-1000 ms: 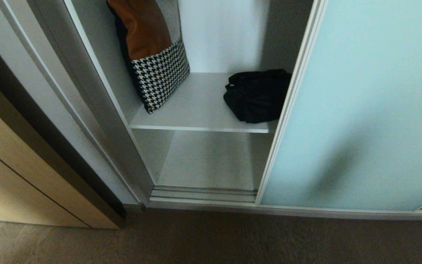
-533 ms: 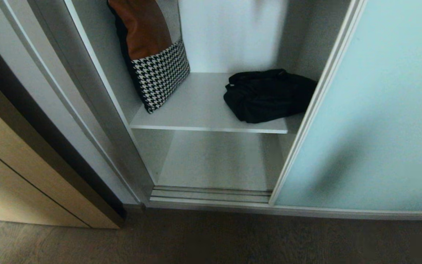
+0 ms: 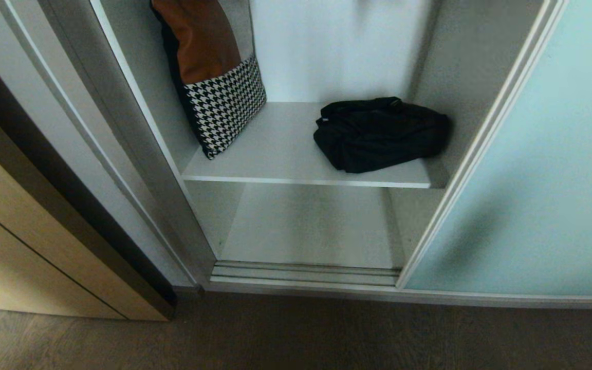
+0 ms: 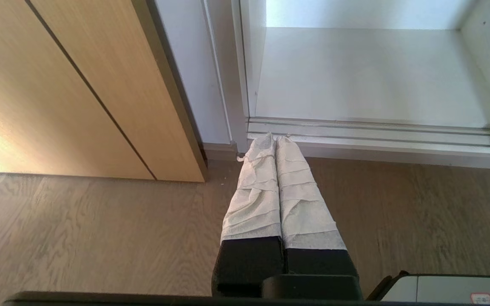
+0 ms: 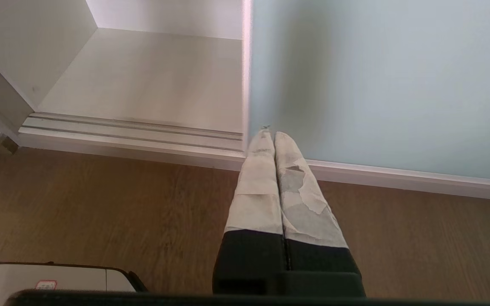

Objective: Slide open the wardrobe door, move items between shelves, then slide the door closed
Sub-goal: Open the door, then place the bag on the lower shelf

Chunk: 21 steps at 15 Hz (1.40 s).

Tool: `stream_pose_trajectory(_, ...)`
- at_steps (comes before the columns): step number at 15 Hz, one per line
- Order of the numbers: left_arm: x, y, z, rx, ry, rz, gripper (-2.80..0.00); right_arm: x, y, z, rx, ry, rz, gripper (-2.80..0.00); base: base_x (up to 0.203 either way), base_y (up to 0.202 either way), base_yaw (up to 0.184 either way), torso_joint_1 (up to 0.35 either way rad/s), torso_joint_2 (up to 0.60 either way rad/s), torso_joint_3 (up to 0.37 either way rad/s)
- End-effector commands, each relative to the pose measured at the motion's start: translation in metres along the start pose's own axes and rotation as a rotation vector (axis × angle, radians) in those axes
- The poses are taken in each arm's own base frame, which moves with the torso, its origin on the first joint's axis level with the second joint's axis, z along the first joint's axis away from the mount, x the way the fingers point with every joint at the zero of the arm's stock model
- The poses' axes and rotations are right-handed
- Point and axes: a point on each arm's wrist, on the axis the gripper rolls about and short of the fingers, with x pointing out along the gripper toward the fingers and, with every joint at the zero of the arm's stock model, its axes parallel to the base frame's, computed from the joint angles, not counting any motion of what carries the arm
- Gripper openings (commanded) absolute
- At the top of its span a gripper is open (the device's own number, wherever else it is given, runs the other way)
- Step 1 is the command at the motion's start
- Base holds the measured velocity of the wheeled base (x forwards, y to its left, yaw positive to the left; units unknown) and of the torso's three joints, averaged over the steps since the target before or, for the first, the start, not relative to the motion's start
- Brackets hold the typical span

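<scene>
The sliding wardrobe door (image 3: 558,180), pale turquoise frosted glass in a silver frame, stands pushed to the right. On the upper shelf (image 3: 275,154) lies the black fabric bag (image 3: 378,134), fully uncovered. Below it the lower shelf (image 3: 306,226) is bare. Neither arm shows in the head view. My left gripper (image 4: 275,137) is shut on nothing, low above the floor, pointing at the wardrobe's left corner. My right gripper (image 5: 269,134) is shut and empty too, pointing at the door's (image 5: 377,85) leading edge near its foot.
A brown and houndstooth cushion (image 3: 214,77) leans against the left wardrobe wall on the upper shelf. The door track (image 3: 301,272) runs along the wardrobe's foot. A tan wood-grain panel (image 3: 29,246) stands to the left. Wood floor lies in front.
The turquoise door has slid steadily to the right, widening the opening and uncovering the whole black bag. Bag and cushion have not moved.
</scene>
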Motion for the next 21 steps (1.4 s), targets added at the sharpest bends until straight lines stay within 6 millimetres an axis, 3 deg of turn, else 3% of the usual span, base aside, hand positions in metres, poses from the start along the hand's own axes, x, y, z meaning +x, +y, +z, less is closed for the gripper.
stream_pose_trajectory(1,0.0003,0.0000,-0.0001,0.000,0.006,0.000,-2.80,-0.0001,0.0000,0.0000,0.000,-0.001,0.001,-2.80,0.000,0.000,0.000,0.000,0.00,0.000)
stream_pose_trajectory(21,0.0004,-0.0001,-0.0005,0.019,0.007,-0.004,-2.80,0.0000,0.0000,-0.0007,-0.001,0.003,0.000,-2.80,0.000,0.000,0.000,0.000,0.00,0.000)
